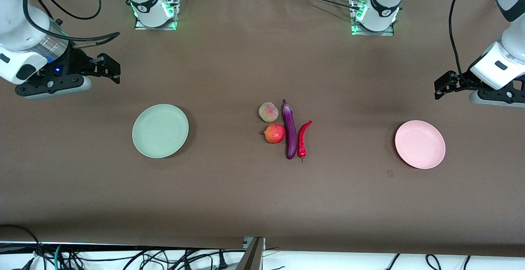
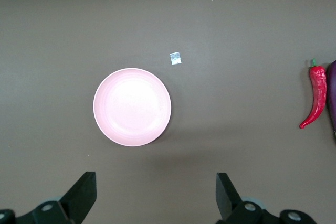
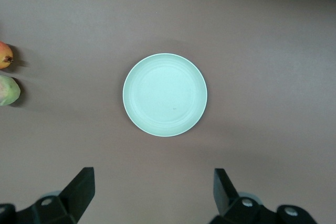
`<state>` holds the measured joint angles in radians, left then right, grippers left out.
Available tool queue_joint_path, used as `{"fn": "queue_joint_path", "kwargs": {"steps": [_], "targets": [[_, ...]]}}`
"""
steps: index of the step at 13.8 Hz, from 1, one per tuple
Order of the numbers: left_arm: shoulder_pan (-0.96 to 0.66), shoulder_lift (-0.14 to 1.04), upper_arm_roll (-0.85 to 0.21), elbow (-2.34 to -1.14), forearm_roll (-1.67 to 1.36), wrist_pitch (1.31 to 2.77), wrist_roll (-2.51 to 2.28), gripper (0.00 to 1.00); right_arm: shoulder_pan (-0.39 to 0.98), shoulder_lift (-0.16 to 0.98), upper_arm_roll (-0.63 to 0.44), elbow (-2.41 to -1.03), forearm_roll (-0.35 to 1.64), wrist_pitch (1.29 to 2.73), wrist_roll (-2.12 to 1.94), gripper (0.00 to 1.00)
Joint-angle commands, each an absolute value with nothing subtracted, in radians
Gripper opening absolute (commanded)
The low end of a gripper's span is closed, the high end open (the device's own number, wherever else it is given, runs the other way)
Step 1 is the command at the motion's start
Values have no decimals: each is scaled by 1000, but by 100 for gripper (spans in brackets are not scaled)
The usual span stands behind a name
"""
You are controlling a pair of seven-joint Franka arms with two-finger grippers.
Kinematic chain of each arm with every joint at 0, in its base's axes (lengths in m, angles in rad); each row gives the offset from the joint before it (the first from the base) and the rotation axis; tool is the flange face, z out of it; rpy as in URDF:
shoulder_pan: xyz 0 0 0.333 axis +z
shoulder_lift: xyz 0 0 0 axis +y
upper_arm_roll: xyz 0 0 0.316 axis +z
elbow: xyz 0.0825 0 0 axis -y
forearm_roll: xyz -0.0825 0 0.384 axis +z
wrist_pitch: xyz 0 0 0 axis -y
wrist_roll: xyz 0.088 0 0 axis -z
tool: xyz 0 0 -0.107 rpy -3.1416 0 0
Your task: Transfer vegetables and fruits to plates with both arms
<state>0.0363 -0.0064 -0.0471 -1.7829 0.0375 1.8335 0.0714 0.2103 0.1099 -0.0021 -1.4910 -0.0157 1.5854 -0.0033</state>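
Four items lie together mid-table: a pale peach (image 1: 268,112), a red-orange round fruit (image 1: 275,133), a long purple eggplant (image 1: 290,129) and a red chili (image 1: 304,138). The mint green plate (image 1: 160,131) sits toward the right arm's end and the pink plate (image 1: 420,144) toward the left arm's end; both hold nothing. My right gripper (image 1: 111,69) hangs open over bare table beside the green plate (image 3: 165,94). My left gripper (image 1: 442,85) hangs open over bare table beside the pink plate (image 2: 132,107). Its wrist view catches the chili (image 2: 315,97) and the eggplant's edge (image 2: 332,93).
A small silvery patch (image 2: 175,58) is stuck to the brown cloth beside the pink plate, nearer the front camera. The two arm bases (image 1: 155,11) (image 1: 374,15) stand along the table's back edge. Cables hang below the front edge.
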Motion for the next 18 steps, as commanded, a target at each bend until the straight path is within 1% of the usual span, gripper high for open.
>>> {"fn": "queue_joint_path", "kwargs": {"steps": [1, 8, 11, 12, 14, 18], "targets": [[35, 0, -48, -1759, 52, 1810, 72, 100, 201, 103, -2, -1488, -17, 1585, -20, 100], [32, 8, -48, -1752, 54, 1807, 74, 100, 198, 110, -5, -1488, -17, 1575, -20, 100], [28, 18, -49, -1752, 54, 1761, 80, 100, 206, 126, -3, -1488, -20, 1575, -18, 100], [25, 18, -54, -1752, 43, 1709, 87, 100, 207, 126, -2, -1488, -24, 1575, -18, 100], [15, 25, -100, -1752, 29, 1605, 87, 100, 207, 126, -2, -1488, -25, 1575, -18, 100], [14, 83, -196, -1750, 15, 1598, 51, 100, 209, 126, -2, -1488, -25, 1575, -18, 100]]}}
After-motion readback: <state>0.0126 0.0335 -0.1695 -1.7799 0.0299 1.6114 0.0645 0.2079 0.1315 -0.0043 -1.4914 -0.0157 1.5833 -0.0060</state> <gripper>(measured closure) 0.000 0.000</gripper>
